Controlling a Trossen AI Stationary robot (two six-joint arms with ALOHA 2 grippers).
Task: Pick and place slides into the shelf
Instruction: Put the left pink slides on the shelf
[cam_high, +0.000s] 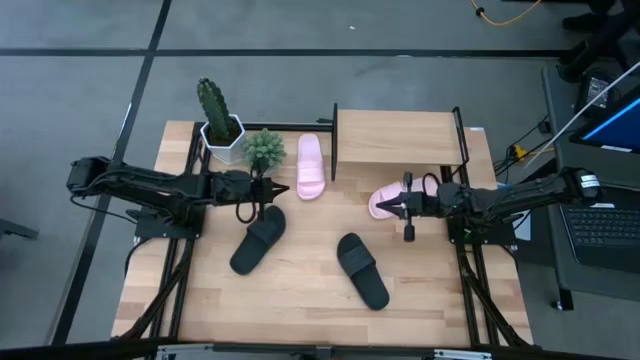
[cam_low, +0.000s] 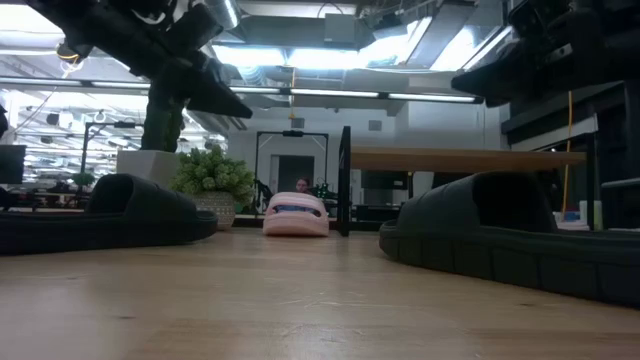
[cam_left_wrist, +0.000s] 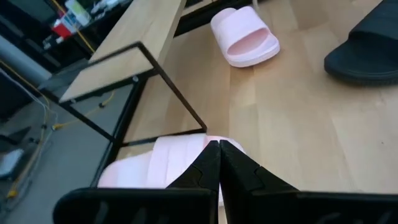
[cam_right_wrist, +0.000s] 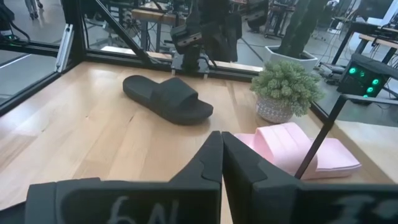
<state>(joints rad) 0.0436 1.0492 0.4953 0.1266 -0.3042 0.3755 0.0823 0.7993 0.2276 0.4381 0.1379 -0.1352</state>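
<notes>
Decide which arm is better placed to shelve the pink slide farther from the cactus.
Right. The right hand sits at that pink slide, close by the shelf. The left hand is across the table, by a black slide.

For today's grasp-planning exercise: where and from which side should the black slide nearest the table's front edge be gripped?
Grip the wide strap of the black slide: it arches clear of the sole, leaving a gap for one finger. Probably come from above at its heel side, which opens toward the front of the table. The right gripper, shut, is nearest.
</notes>
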